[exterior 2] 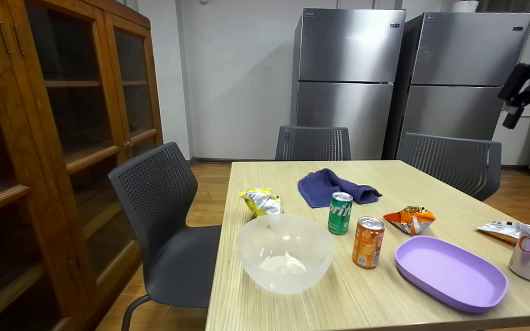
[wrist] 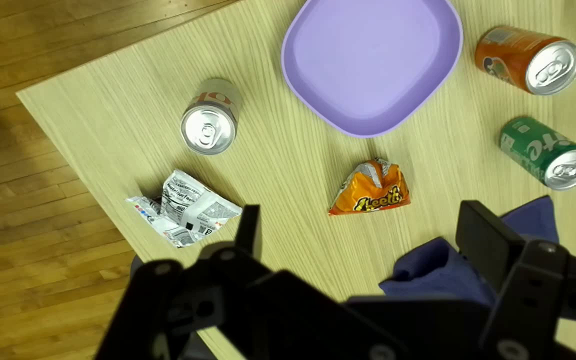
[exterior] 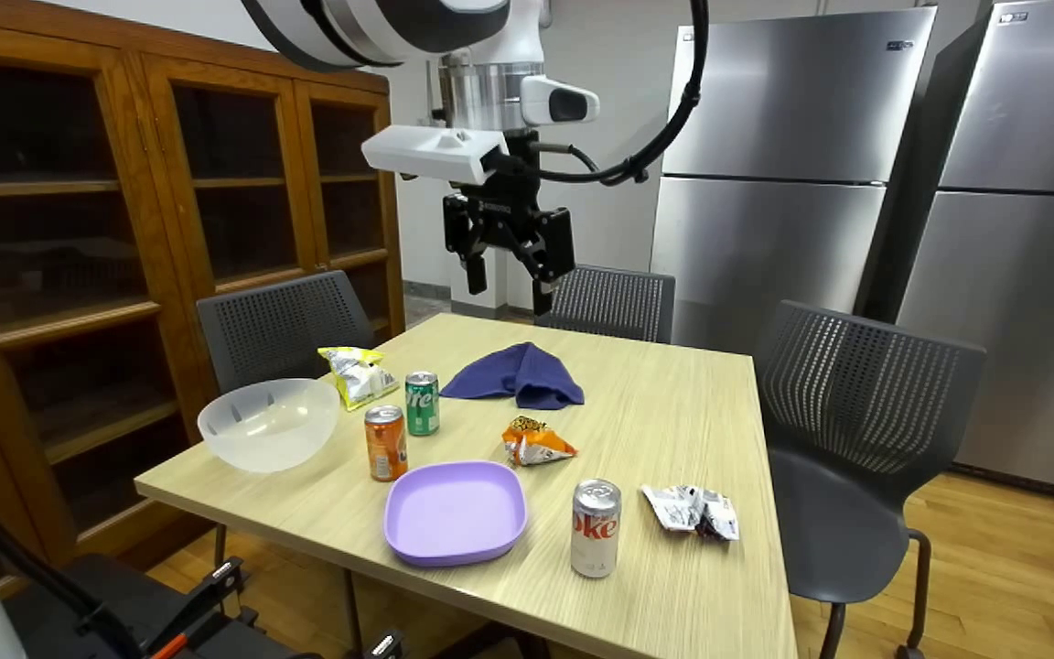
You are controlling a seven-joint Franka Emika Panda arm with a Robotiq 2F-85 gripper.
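Observation:
My gripper (exterior: 509,286) is open and empty, high above the table; it also shows in the wrist view (wrist: 360,225). Nothing touches its fingers. A crumpled dark blue cloth (exterior: 520,375) and an orange snack bag (wrist: 372,187) lie below it. A shallow lilac tray (exterior: 456,513) sits near the table's front edge, empty. A silver Coke can (exterior: 596,529), an orange can (exterior: 386,444) and a green Sprite can (exterior: 422,403) stand upright. A silver-white crumpled bag (wrist: 188,210) lies near a table corner. A yellow snack bag (exterior 2: 262,201) lies beside a frosted bowl (exterior 2: 285,253), seen empty.
The pale wooden table (exterior: 664,403) has dark chairs around it, one at the right (exterior: 865,439) and one at the left (exterior 2: 168,220). A wooden glass-door cabinet (exterior: 170,229) stands at the left. Two steel refrigerators (exterior 2: 348,82) stand behind. A black cable (exterior: 664,137) loops beside the arm.

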